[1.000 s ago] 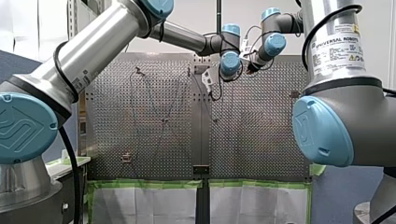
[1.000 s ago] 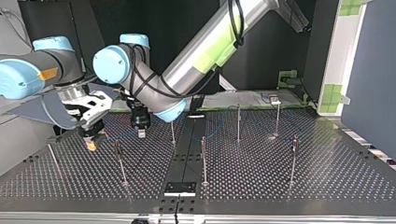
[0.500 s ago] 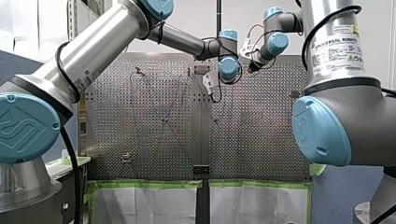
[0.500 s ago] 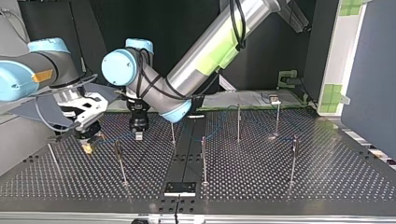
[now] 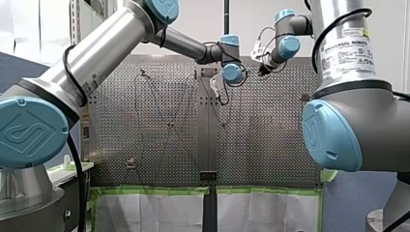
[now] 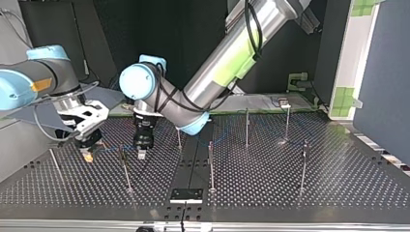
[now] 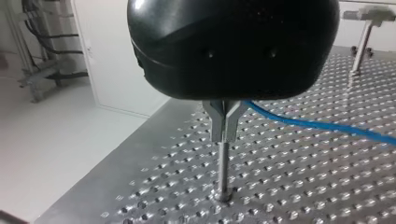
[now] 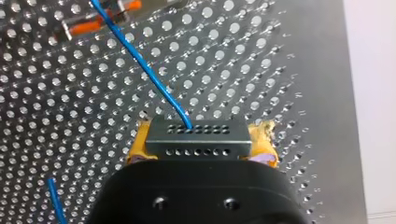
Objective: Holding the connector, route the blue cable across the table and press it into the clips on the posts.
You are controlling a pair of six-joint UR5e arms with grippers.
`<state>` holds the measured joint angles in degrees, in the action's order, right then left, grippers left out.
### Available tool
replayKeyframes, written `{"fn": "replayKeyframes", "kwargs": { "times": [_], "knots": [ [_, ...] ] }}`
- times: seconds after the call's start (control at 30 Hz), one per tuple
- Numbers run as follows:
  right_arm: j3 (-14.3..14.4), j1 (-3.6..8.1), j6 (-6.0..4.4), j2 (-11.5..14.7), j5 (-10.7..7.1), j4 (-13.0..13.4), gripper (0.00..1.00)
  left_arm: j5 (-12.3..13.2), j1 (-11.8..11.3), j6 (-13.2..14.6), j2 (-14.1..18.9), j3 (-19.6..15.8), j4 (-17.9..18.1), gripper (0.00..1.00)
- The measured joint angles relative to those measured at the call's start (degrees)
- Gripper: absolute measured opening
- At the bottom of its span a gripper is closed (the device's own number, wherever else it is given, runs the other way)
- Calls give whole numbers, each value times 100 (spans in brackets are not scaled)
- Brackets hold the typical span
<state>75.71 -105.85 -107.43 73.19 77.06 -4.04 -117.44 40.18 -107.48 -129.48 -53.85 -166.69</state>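
My right arm's gripper (image 8: 201, 140) is closed on the grey rectangular connector (image 8: 196, 136) with rows of small holes, its yellow pads (image 8: 137, 143) pressed against the block's two ends. The thin blue cable (image 8: 140, 60) leaves the connector's upper face and runs away over the silver perforated metal table (image 8: 280, 70). In the top view this gripper hangs low over the table at the view's left, with my left arm's black gripper (image 6: 141, 153) just beside it, nearer the middle. In the left wrist view that gripper's metal fingers (image 7: 225, 122) are drawn together, and the blue cable comes out at their side just under the black body, then trails off across the table. A thin metal post (image 7: 224, 170) stands in line below the fingertips; whether they touch it I cannot tell
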Motion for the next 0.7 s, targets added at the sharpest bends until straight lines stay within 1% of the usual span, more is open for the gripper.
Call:
{"fn": "replayKeyframes", "kwargs": {
  "times": [0.03, 0.1, 0.13, 0.17, 0.23, 0.27, 0.3, 0.33, 0.37, 0.4, 0.47, 0.5, 0.53, 0.57, 0.6, 0.63, 0.67, 0.7],
  "knots": [
    [-10, 5, 1, -22, -2, 2, 0, 29, -22, 0, -27, 27, 25, 7],
    [-35, 19, 0, -68, -5, 6, 0, 99, -62, 0, -114, 112, 21, 7],
    [-44, 27, -1, -84, -5, 6, 0, 129, -71, 0, -155, 152, 1, 7],
    [-57, 43, -2, -101, -6, 8, 0, 156, -75, 0, -196, 196, -29, 9],
    [-80, 71, -6, -117, -10, 9, 0, 197, -81, 0, -294, 292, -109, 9],
    [-103, 94, -10, -124, -16, 9, 0, 205, -84, 0, -338, 336, -147, 13],
    [-119, 111, -14, -128, -23, 9, 0, 211, -90, -2, -398, 397, -205, 13],
    [-134, 128, -16, -131, -36, 9, 0, 215, -96, -3, -445, 443, -253, 15],
    [-152, 150, -19, -133, -57, 8, 0, 218, -102, -3, -494, 491, -290, 20],
    [-162, 167, -19, -134, -73, 8, 0, 221, -111, -2, -558, 557, -332, 20],
    [-178, 197, -21, -135, -101, 8, 0, 223, -122, -2, -646, 646, -394, 37],
    [-181, 206, -21, -136, -109, 8, 0, 222, -127, -1, -690, 700, -437, 37],
    [-183, 214, -22, -136, -115, 8, 0, 220, -129, -2, -712, 732, -467, 50],
    [-183, 223, -22, -139, -120, 8, 0, 217, -129, -2, -727, 755, -497, 58],
    [-184, 229, -22, -142, -123, 8, 0, 210, -124, -1, -741, 776, -539, 58],
    [-184, 235, -21, -143, -126, 8, 0, 197, -119, 1, -747, 786, -576, 73],
    [-184, 241, -19, -144, -129, 8, 0, 173, -113, 5, -751, 794, -615, 84],
    [-185, 245, -16, -144, -133, 8, 0, 135, -104, 9, -754, 800, -667, 84]
  ]
}}
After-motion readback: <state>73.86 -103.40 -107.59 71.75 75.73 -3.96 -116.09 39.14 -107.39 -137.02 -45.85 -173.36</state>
